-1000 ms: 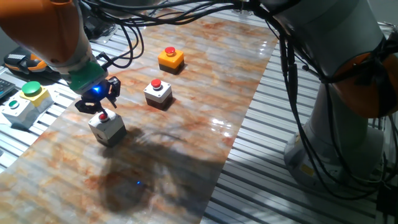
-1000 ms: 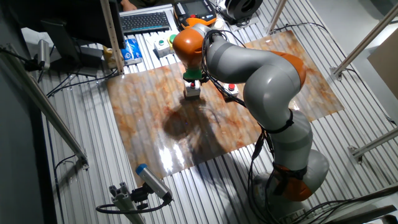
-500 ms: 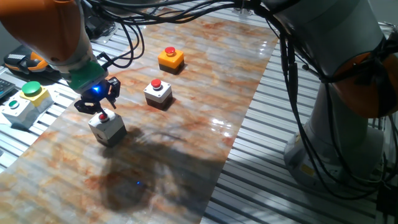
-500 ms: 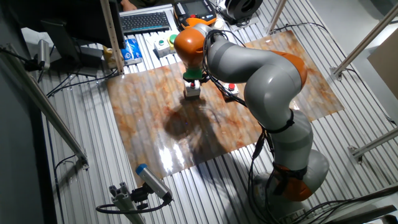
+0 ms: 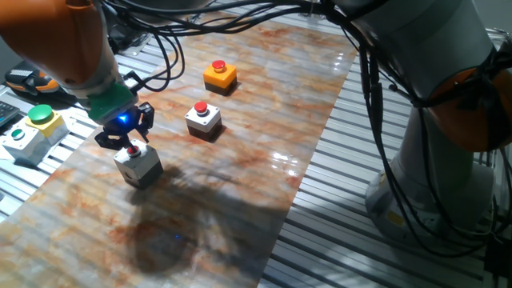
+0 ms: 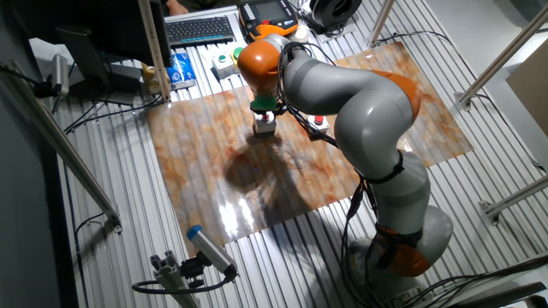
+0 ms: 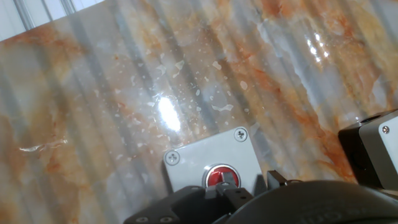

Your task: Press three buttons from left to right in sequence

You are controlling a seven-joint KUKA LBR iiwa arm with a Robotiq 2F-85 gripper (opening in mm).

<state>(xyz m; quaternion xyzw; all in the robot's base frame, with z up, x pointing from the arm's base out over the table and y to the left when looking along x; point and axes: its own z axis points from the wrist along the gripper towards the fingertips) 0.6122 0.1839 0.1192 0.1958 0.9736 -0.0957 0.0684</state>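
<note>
Three boxes with red buttons stand on the marbled board. The nearest grey-white box (image 5: 138,166) is the left one, a second grey-white box (image 5: 203,118) is in the middle, and a flat orange box (image 5: 219,76) is farthest. My gripper (image 5: 128,142) hangs right over the nearest box's red button (image 5: 133,150). In the hand view the fingertips (image 7: 227,186) sit apart, one of them at the edge of that red button (image 7: 219,175), on the grey box (image 7: 205,157). The second box (image 7: 379,143) shows at the right edge. In the other fixed view the gripper (image 6: 266,114) is above the box (image 6: 265,127).
A grey box with a green button and yellow top (image 5: 30,126) stands left of the board on the ribbed table. Cables hang above the board's far end. The arm's base (image 5: 432,160) stands to the right. A keyboard (image 6: 199,30) lies behind the board.
The gripper has stayed almost in place over the nearest box's button. The boxes have not moved.
</note>
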